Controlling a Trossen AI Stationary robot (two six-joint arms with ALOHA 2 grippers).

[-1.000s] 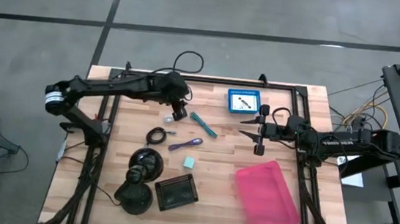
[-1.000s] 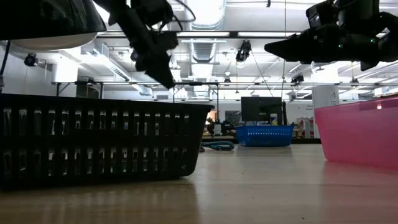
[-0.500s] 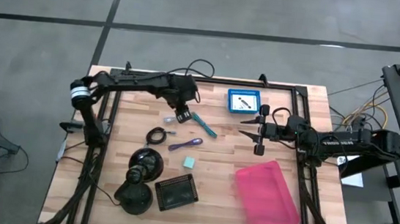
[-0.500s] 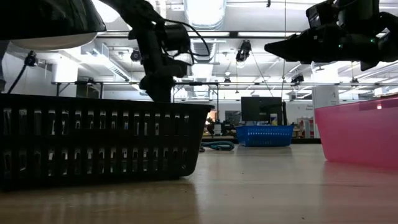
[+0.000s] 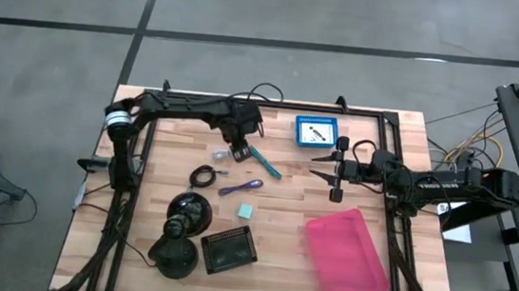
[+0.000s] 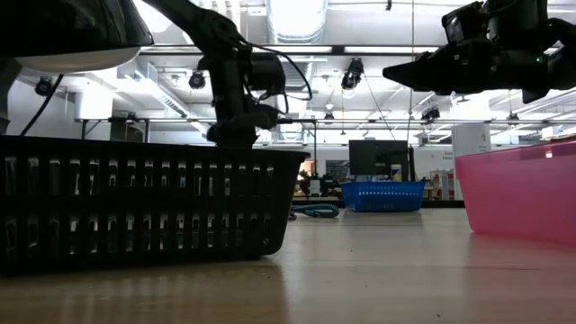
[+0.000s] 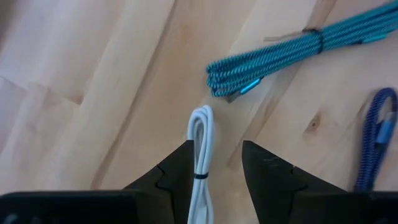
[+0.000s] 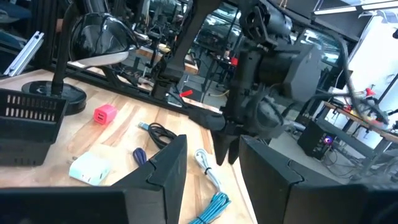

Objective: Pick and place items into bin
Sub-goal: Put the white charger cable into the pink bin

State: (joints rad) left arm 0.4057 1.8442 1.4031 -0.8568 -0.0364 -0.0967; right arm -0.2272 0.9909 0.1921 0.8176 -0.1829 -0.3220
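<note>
You see no readable writing. Left gripper [image 7: 214, 165], fingers spread, hovers above one white coiled cable [image 7: 201, 149] upper-centre on the table; one teal braided cable [image 7: 292, 53] lies beside. Right gripper [image 5: 337, 175] hovers with fingers parted, empty.

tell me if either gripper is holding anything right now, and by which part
Nothing is held. The left gripper is open, its fingers above the white cable lying on the table, not closed on it. The right gripper is open and empty.

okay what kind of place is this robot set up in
Probably a robotics lab or workshop. A wooden table stands on bare concrete, other benches with a monitor sit behind it under exposed ceiling ducts, and loose cables trail off to one side.
</note>
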